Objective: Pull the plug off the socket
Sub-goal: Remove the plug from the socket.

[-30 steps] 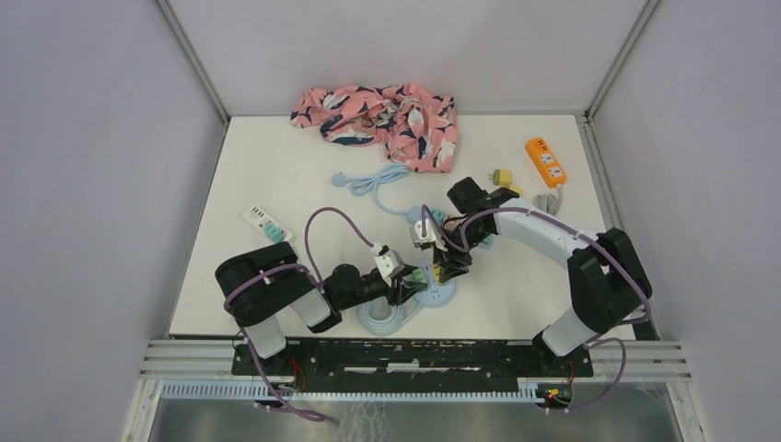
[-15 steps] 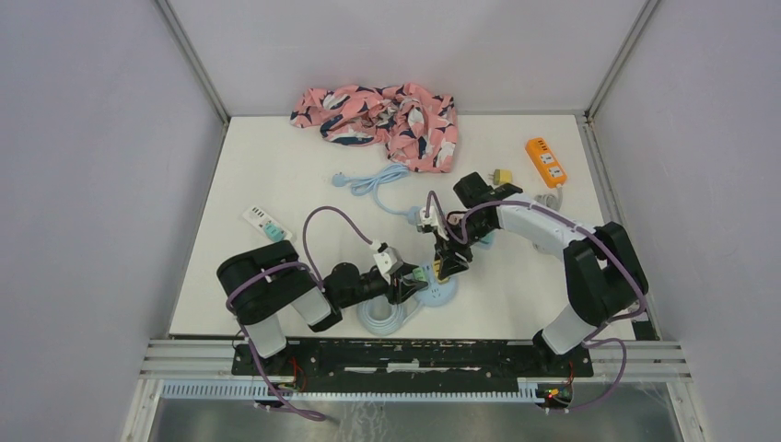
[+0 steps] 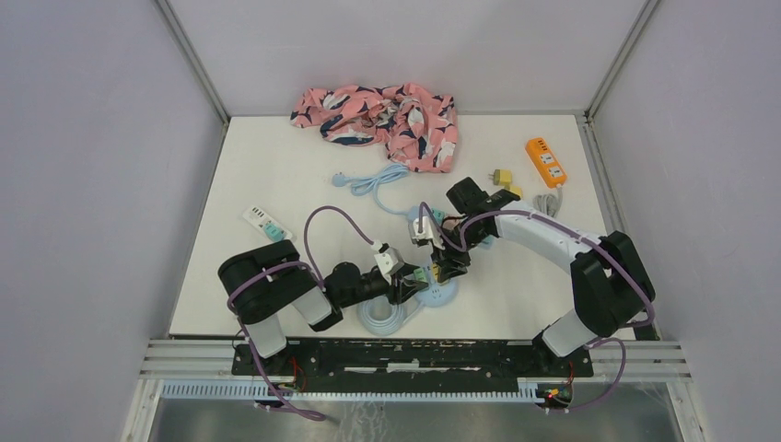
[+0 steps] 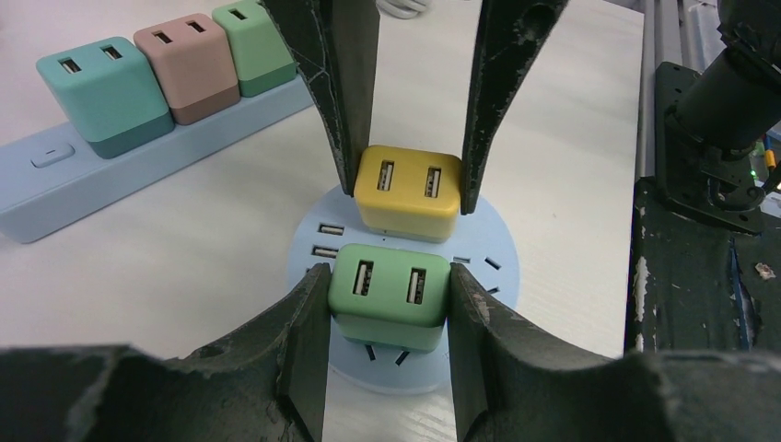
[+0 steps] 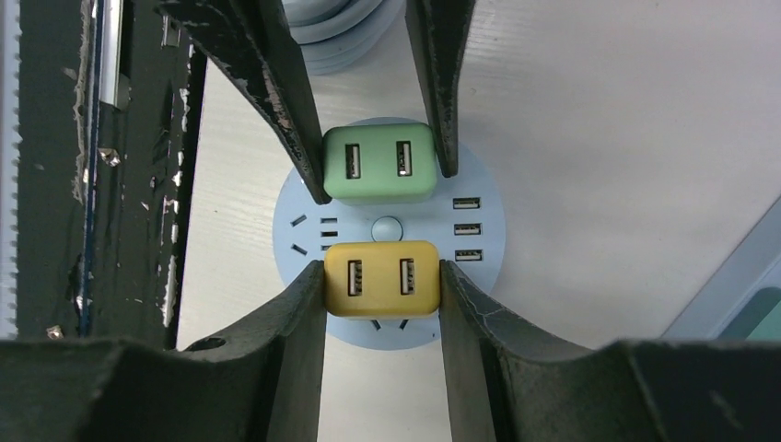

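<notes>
A round light-blue socket [image 3: 437, 295] lies near the table's front, with a green plug [image 4: 390, 295] and a yellow plug [image 4: 408, 191] seated in it side by side. My left gripper [image 4: 388, 281] is shut on the green plug, one finger on each side. My right gripper [image 5: 382, 273] is shut on the yellow plug [image 5: 382, 278] from the opposite side. The green plug [image 5: 378, 164] and the socket's face [image 5: 479, 230] also show in the right wrist view. In the top view the left gripper [image 3: 414, 279] and the right gripper [image 3: 448, 270] meet over the socket.
A light-blue power strip [image 4: 55, 175] with three adapters lies just behind the socket. The socket's coiled cable [image 3: 382, 318] lies at the front. A pink cloth [image 3: 382, 112], a blue cable [image 3: 378, 180], a white strip [image 3: 262, 221] and an orange strip [image 3: 545, 161] lie farther back.
The right wrist shifted a little up and back half a second ago and is now back down at the socket. The left arm has barely moved.
</notes>
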Robot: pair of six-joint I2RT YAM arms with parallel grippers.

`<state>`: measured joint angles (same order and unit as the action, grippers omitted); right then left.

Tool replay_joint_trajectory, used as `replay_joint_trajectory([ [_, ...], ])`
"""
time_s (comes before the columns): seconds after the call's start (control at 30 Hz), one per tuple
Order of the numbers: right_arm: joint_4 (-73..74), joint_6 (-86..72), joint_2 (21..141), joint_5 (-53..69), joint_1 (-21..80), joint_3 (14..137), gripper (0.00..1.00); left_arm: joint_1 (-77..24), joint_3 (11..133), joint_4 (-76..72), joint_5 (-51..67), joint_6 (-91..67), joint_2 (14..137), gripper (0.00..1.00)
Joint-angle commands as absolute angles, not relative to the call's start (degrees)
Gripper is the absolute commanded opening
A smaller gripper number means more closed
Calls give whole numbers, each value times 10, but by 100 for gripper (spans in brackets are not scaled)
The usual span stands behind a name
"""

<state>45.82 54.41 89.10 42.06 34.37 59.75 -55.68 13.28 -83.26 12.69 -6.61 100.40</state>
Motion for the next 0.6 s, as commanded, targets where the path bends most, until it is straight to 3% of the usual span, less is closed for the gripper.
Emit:
replay_joint_trajectory([
  [0.0, 408, 459, 918, 554, 320, 633, 0, -559, 141, -751, 128, -78, 1030, 3],
  [0.2, 382, 380, 939, 591, 266, 634, 0, -557, 142, -751, 129, -77, 1033, 3],
  [0.43, 417, 560, 863, 554, 339, 586, 0, -555, 148, -752, 133, -83, 1042, 3],
  [0.57, 418, 558, 860, 554, 354, 591, 0, -553, 149, -751, 134, -86, 1045, 3],
])
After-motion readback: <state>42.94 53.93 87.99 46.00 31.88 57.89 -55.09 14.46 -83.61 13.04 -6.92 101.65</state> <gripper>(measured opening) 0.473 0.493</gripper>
